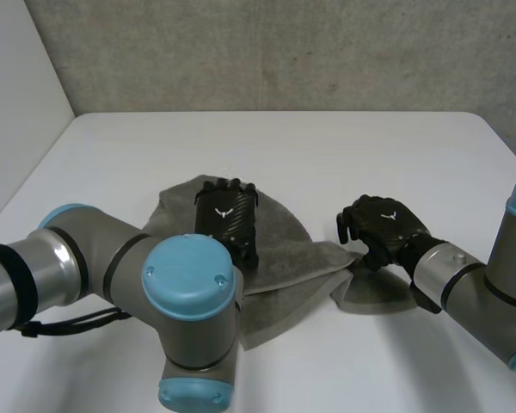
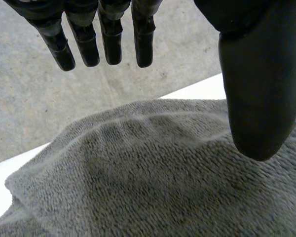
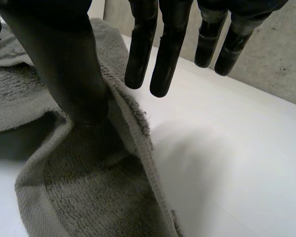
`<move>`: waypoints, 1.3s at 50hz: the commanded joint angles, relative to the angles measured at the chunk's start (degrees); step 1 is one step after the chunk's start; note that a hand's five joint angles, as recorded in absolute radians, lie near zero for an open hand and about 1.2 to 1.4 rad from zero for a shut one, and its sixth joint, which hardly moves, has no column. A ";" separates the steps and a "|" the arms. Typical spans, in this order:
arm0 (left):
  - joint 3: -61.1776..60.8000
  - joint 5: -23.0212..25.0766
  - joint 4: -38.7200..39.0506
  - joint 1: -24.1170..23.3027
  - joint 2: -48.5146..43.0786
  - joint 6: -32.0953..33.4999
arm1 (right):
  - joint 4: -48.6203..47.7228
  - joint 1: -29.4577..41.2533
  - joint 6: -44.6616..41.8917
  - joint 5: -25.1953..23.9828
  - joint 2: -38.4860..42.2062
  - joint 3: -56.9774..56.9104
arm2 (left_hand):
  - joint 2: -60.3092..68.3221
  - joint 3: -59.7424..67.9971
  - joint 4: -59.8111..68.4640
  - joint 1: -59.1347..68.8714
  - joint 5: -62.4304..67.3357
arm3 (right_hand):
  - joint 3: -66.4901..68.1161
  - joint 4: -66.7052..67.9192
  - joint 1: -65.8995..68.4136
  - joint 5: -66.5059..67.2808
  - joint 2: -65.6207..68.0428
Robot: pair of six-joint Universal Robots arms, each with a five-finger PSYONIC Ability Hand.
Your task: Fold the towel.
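Note:
A grey towel lies crumpled in the middle of the white table. My left hand hovers over its middle, open. In the left wrist view its straight fingers reach out over the towel. My right hand is at the towel's right end. In the right wrist view its thumb presses into the towel, and a raised edge stands beside the thumb.
My left arm's elbow hangs over the towel's near left part and hides it. Bare table stretches beyond the right hand. A grey wall stands behind the table's far edge.

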 commanded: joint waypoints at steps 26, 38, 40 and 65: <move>-4.05 -0.30 -0.28 -7.32 -2.16 -0.42 | -0.61 0.35 -0.60 0.79 0.78 0.88 | 3.81 -2.79 -3.16 3.58 5.29 | -3.00 -4.09 -5.61 -5.58 -5.87; 1.74 -0.12 0.16 -6.70 -7.69 -0.07 | -0.61 0.35 -0.60 0.79 0.78 0.88 | 14.06 -2.79 -3.16 13.82 15.53 | -3.00 -4.09 -1.09 -1.06 -1.35; 2.10 -0.12 0.25 -6.70 -7.78 -0.07 | -0.61 0.35 -0.60 0.70 0.78 0.88 | 16.09 -2.79 -3.16 15.86 17.57 | -3.00 -4.09 3.48 3.51 3.21; -6.60 9.88 0.78 -0.29 4.35 -0.16 | 8.96 -0.01 -10.61 -1.92 -2.03 0.70 | 41.99 -2.79 -3.16 41.76 43.47 | -3.00 -4.09 31.85 31.88 31.58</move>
